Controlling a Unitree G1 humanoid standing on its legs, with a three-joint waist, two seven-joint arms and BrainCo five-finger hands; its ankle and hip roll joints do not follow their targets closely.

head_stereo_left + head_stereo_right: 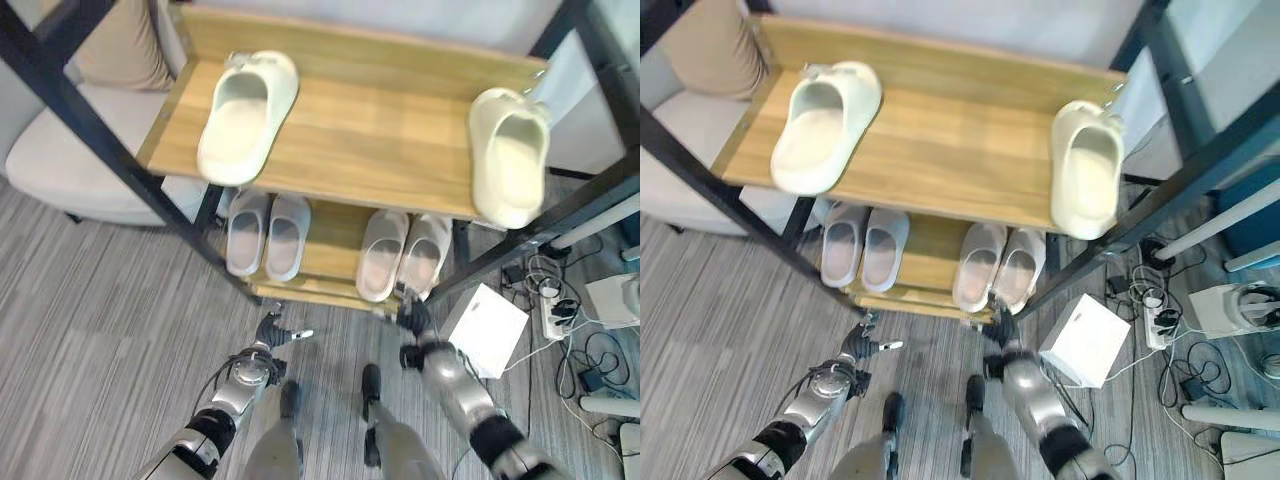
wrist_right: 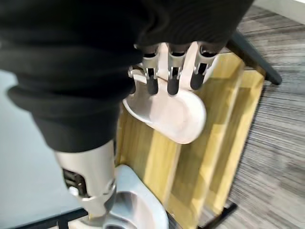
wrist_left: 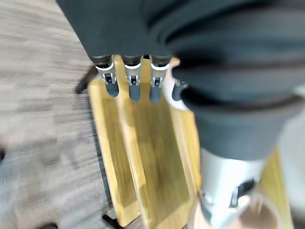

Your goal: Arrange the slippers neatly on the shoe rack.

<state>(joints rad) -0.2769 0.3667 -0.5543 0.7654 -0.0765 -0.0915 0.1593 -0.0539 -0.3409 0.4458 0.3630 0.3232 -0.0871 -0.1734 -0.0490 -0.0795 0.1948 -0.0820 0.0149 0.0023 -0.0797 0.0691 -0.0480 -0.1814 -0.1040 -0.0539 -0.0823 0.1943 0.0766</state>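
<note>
A wooden shoe rack (image 1: 400, 150) holds two cream slippers on its top shelf: one (image 1: 245, 115) at the left edge, one (image 1: 510, 155) overhanging the front right corner. On the lower shelf sit two grey pairs, one (image 1: 268, 232) left, one (image 1: 403, 252) right. The left hand (image 1: 272, 333) hangs before the rack's front edge, fingers straight. The right hand (image 2: 171, 71) reaches toward the rightmost grey slipper, fingers relaxed, holding nothing.

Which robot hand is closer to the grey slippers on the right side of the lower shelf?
The right robot hand. It sits at the heel of the right-hand grey pair, fingers reaching over one slipper. The left robot hand hangs over the floor, below the other pair.
</note>
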